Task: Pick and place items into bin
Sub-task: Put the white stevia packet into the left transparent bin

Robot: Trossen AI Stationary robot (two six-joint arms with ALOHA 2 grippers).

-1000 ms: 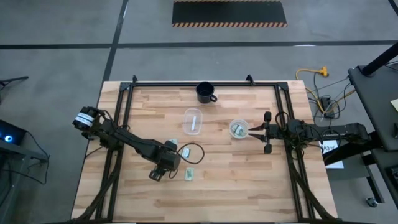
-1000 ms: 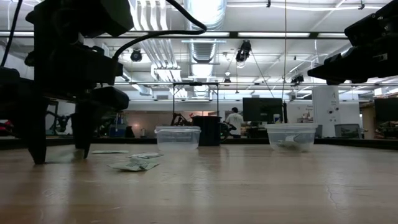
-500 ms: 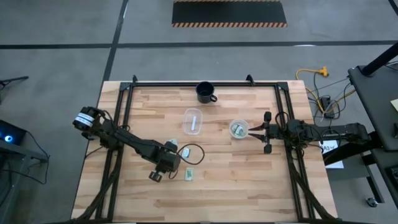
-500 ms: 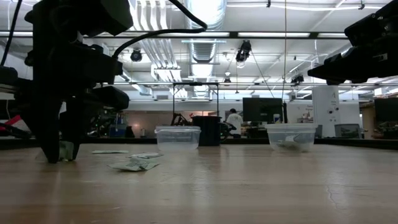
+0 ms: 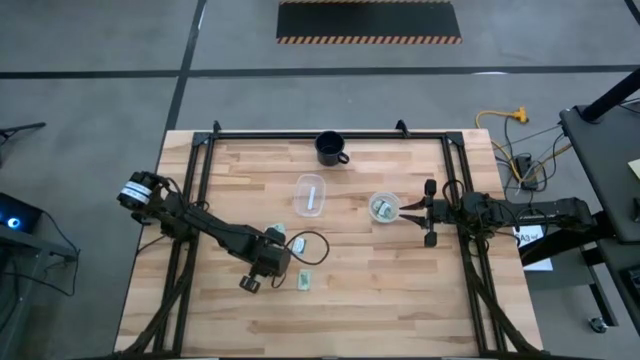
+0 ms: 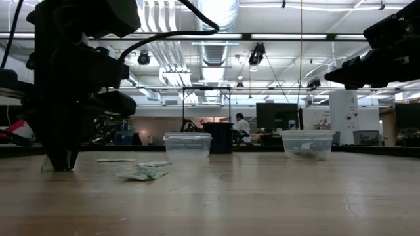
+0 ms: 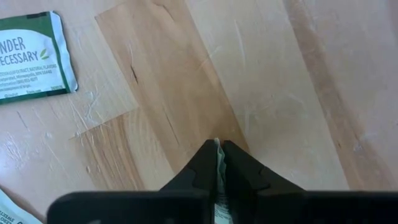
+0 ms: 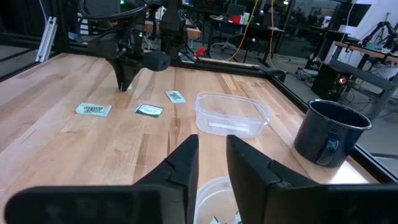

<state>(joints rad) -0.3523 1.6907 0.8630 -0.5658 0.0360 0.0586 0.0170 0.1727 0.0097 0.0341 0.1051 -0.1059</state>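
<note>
A pale green and white packet (image 7: 218,180) is pinched edge-on between the left gripper (image 7: 217,163)'s fingers (image 7: 200,168), low and centre in the left wrist view, down at the wooden surface (image 5: 380,290). In the high view that gripper sits left of centre. More packets lie near it: one (image 5: 304,281) just to its right in the high view, and three (image 8: 93,109) (image 8: 149,110) (image 8: 175,96) in a loose row in the upper left of the right wrist view. A rectangular clear tub (image 5: 311,194) stands above centre, a round clear cup (image 5: 384,207) holding packets to its right, and a dark mug (image 5: 331,148) at the top.

The right gripper (image 8: 211,163) waits over the round cup at right of centre, its fingers a narrow gap apart and holding nothing.

The hold looks thin: only a sliver of packet shows between the tips, so I judge it could slip out or pivot on the lift, and a fast swing toward a container could shake it free short of the rim.
</note>
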